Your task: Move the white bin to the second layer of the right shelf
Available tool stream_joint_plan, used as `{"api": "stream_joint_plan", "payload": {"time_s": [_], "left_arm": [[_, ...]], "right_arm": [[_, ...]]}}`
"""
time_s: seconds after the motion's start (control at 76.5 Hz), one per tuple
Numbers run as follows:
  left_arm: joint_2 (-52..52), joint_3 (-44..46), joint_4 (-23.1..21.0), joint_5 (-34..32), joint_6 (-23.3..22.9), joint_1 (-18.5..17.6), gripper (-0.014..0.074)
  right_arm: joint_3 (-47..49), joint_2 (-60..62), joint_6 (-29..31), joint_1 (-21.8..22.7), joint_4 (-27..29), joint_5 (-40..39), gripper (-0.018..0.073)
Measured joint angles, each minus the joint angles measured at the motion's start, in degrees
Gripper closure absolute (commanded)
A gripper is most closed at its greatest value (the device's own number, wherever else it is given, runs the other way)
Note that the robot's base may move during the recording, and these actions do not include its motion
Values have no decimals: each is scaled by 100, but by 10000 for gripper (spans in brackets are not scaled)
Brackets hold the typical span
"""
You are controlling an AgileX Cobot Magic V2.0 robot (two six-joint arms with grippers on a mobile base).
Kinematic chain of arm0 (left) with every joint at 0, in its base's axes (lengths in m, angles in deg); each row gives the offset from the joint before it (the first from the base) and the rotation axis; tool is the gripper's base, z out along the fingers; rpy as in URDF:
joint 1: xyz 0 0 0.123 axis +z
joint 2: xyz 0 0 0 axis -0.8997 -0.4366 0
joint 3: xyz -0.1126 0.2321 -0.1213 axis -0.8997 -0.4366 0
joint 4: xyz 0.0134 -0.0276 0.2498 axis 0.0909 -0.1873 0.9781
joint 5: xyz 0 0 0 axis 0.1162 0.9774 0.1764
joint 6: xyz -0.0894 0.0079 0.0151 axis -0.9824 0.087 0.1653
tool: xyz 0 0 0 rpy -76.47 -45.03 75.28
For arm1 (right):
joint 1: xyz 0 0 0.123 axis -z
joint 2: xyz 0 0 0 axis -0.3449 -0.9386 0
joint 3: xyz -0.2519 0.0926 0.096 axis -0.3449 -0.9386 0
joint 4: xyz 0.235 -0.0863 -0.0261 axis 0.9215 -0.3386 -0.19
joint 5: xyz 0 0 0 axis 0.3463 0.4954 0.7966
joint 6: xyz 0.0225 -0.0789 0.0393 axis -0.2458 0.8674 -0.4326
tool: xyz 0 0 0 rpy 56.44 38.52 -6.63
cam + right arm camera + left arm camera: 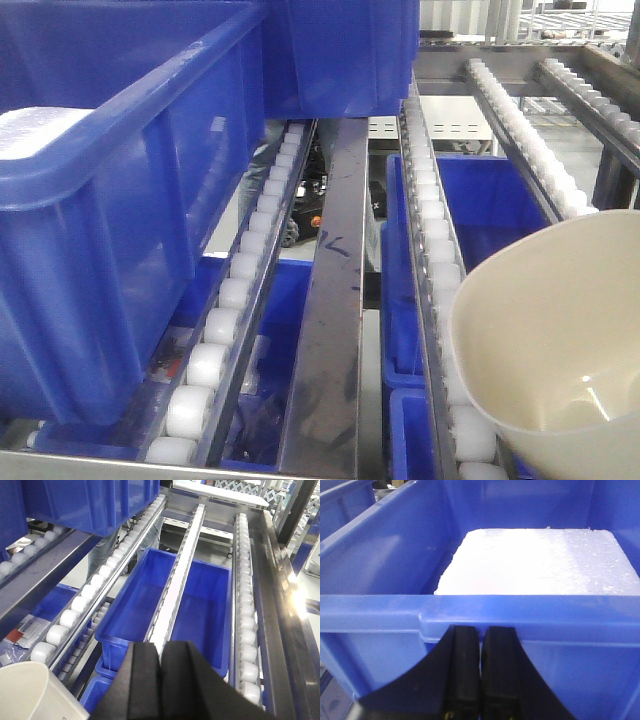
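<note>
The white bin (560,340) is a cream tub tilted at the lower right of the front view, resting against the roller rails of the right shelf second layer (435,240). Only its rim (25,690) shows in the right wrist view, at the bottom left corner. My right gripper (160,647) is shut with nothing between its fingers, to the right of the bin and above the middle rail (180,580). My left gripper (480,630) is shut just under the rim of a blue crate (380,555). Neither gripper appears in the front view.
The blue crate (120,200) on the left rails holds a white foam slab (535,560). A second blue crate (340,50) stands behind it. Open blue crates (130,605) sit on the level below the rails. A steel beam (330,300) runs between the roller lanes.
</note>
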Motion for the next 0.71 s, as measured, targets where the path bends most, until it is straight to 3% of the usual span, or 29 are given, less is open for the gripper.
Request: {"api": "stream_joint_plan", "payload": {"time_s": [0.405, 0.497, 0.601, 0.706], "left_arm": [[0, 0, 0, 0, 0, 0, 512], [0, 0, 0, 0, 0, 0, 512], [0, 0, 0, 0, 0, 0, 512], [0, 0, 0, 0, 0, 0, 512]], "right_arm": [[-98, 85, -20, 0, -8, -208, 511], [-242, 320, -621, 0, -209, -240, 511], [-517, 751, -1586, 0, -937, -263, 511], [-882, 1124, -1978, 0, -1112, -252, 511]]}}
